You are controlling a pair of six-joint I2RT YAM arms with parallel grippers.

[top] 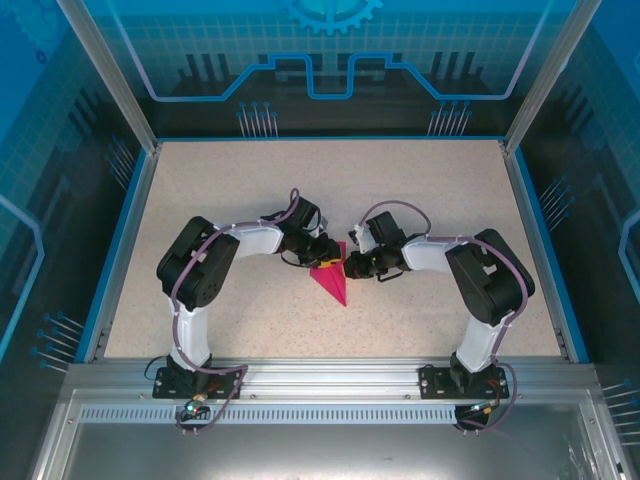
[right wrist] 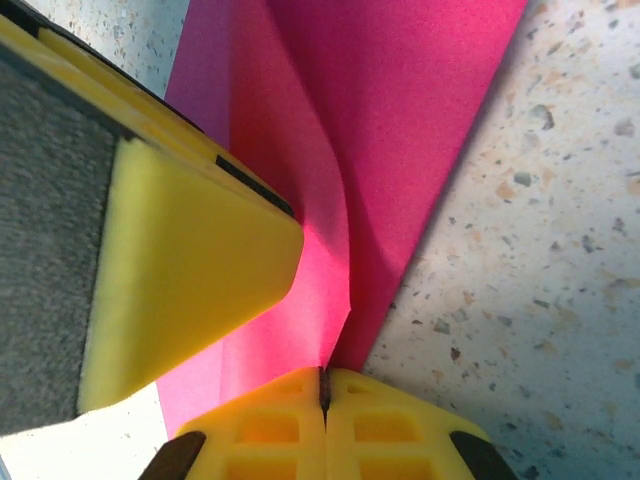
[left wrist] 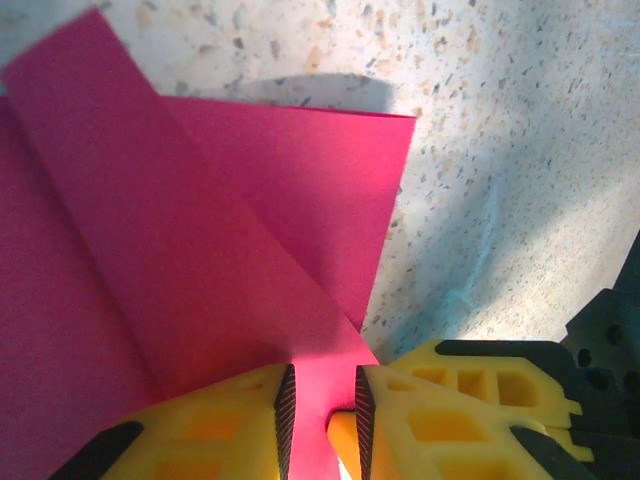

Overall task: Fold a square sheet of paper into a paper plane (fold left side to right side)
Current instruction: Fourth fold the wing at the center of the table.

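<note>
**One pink paper, partly folded, with two grippers on it**

One table (top: 200, 200) holds everything. It is the biggest thing here, and it has speckles all over.

Two arms stand at the near edge, the left arm (top: 200, 270) and the right arm (top: 490, 285). Both bend in to the middle of the table, and their tips nearly meet there.

One pink paper (top: 333, 280) lies in the middle of the table, between the two arm tips. It is not a flat square now. From above it looks like a pointed shape, with the point aimed at the arm bases. In the left wrist view one flap lies across another, so some folds look done. In the right wrist view a ridge of paper stands up off the table. So the plane looks partly made, not finished. The raised part likely needs pressing flat, and more folds are likely left.

There are two grippers, and each has two yellow fingers.

The left gripper (left wrist: 320, 400) has its fingers a little apart, with pink paper showing in the gap. It is not clear if they pinch it.

The right gripper (right wrist: 322, 385) has its fingers pressed together. The raised ridge runs right into the seam, so they seem clamped on the paper's edge.
</note>
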